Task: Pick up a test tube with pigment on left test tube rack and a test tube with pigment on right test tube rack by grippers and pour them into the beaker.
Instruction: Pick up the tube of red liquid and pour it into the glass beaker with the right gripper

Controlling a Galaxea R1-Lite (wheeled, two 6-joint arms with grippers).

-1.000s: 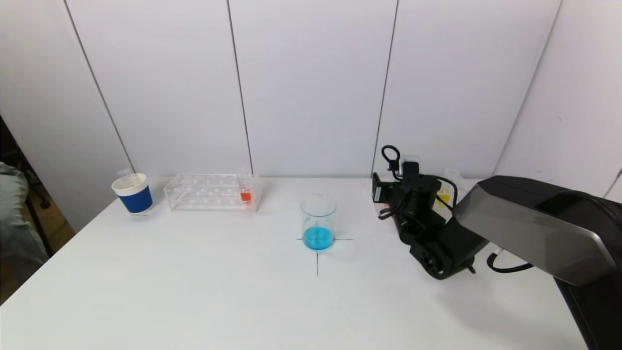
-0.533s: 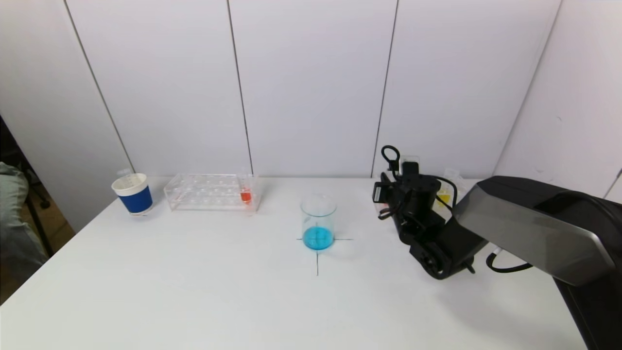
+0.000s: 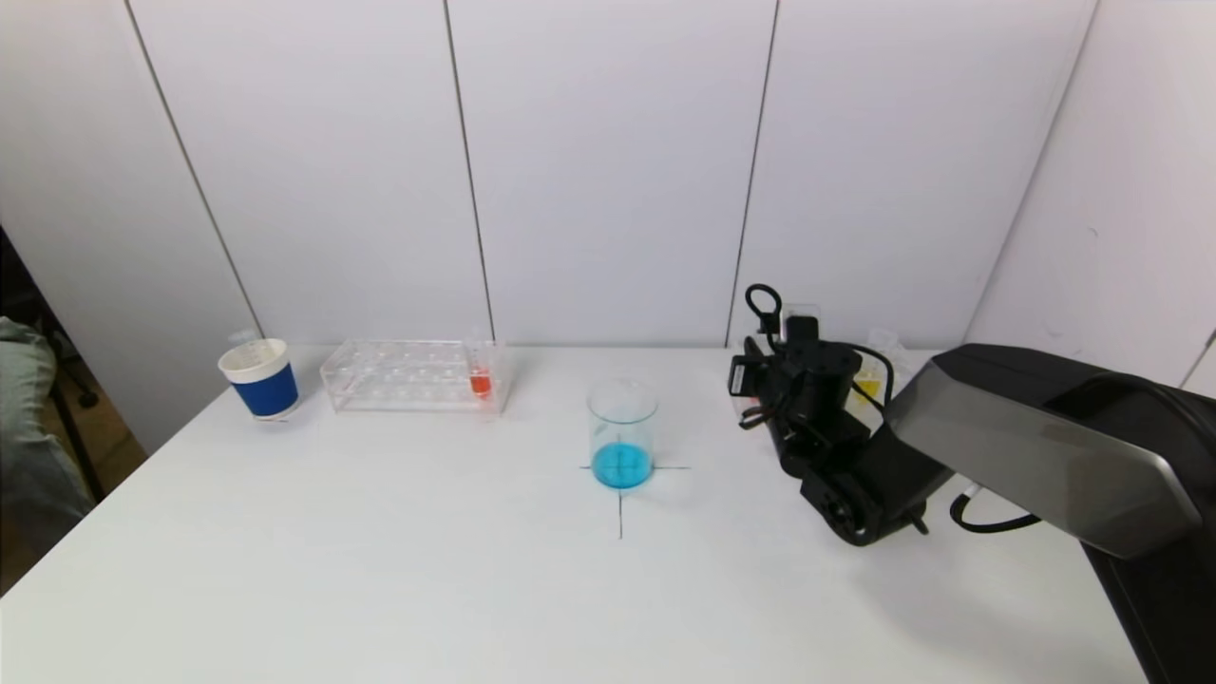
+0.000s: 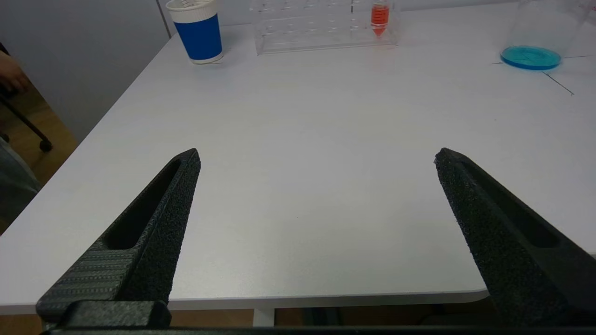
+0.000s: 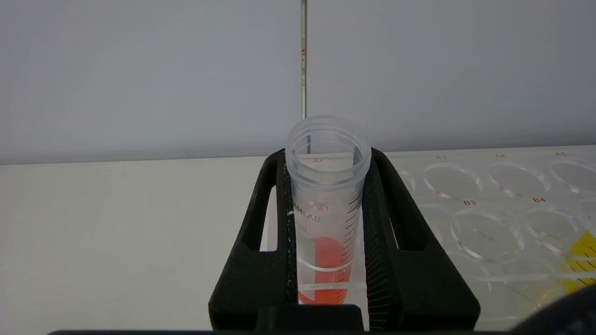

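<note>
Black ribbed fingers of the right gripper (image 5: 326,242) are clamped on a clear plastic test tube with orange-red pigment (image 5: 326,218), one finger on each side of its graduated wall, just below the threaded open mouth. That tube stands upright, its long axis vertical, with its foot in a hole of the clear acrylic right test tube rack (image 5: 489,204) near the table's far right corner; whether it has begun to rise out of the hole I cannot tell. A yellow-filled tube (image 5: 579,260) stands in the same rack, near the held one. From this grip the clear glass beaker with blue liquid (image 3: 622,432), on a cross mark around the middle of the white table (image 3: 427,570), lies toward the robot's left, so the likely next move is a straight lift along the tube's axis before any carry sideways. Off the near left edge, the left gripper (image 4: 316,158) hangs with its fingers spread wide and nothing between them. Its target, a second tube with orange-red pigment (image 4: 380,16), stands upright at the beaker-side end of the clear left test tube rack (image 4: 307,28) along the far edge, well apart from it, beside a blue-and-white paper cup (image 4: 200,30) toward the far left corner.
</note>
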